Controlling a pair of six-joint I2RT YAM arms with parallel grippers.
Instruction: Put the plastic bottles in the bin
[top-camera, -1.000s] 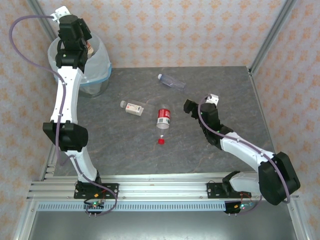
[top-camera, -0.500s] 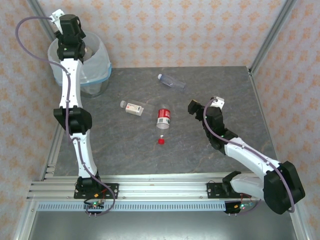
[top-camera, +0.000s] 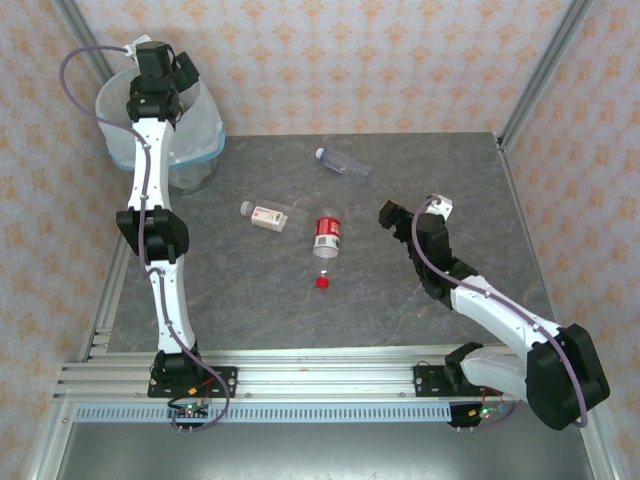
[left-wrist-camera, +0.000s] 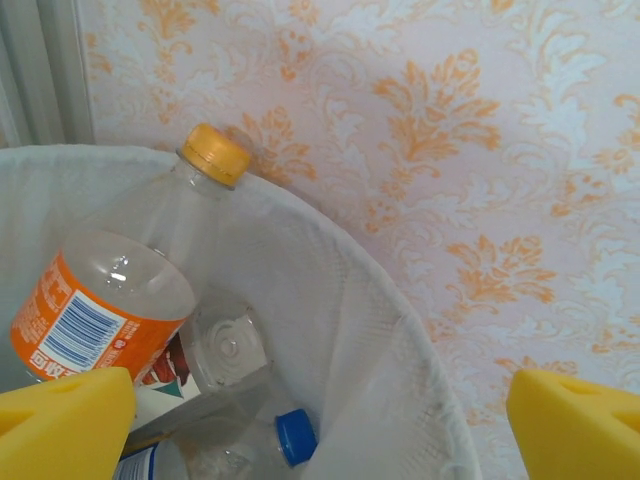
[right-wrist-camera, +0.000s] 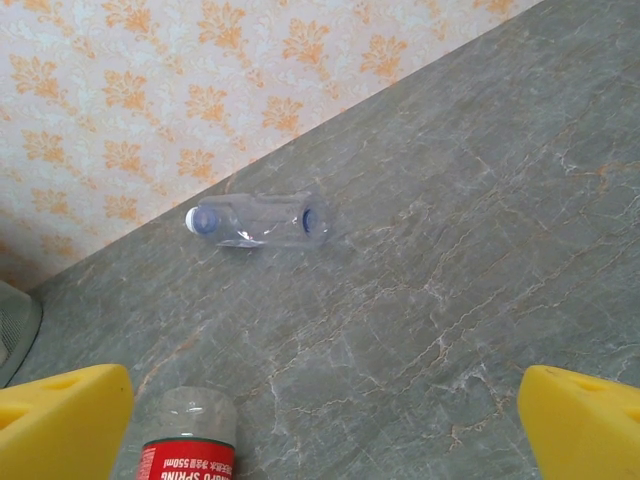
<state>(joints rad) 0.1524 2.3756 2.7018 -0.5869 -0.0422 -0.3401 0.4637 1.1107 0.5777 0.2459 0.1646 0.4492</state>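
The bin (top-camera: 200, 135), a round basket lined with a white bag, stands at the table's far left corner. My left gripper (top-camera: 165, 68) hangs over it, open. In the left wrist view its yellow fingers (left-wrist-camera: 62, 425) stand wide apart with nothing between them at the left gripper (left-wrist-camera: 320, 430). Beneath them an orange-label bottle (left-wrist-camera: 110, 310) leans inside the bin (left-wrist-camera: 400, 330) on a blue-capped bottle (left-wrist-camera: 296, 437). Three plastic bottles lie on the table: a clear one (top-camera: 343, 163), a white-label one (top-camera: 265, 215) and a red-label one (top-camera: 328, 235). My right gripper (top-camera: 392, 215) hovers open, right of the red-label bottle (right-wrist-camera: 190, 440).
A small red cap (top-camera: 322, 282) sits on the front end of the red-label bottle. The clear bottle (right-wrist-camera: 258, 220) lies near the back wall. Patterned walls and metal posts close in the table at the back and sides.
The left gripper has opened over the bin and let go of the orange-label bottle, and its wrist has shifted right. The right arm has drawn slightly right.
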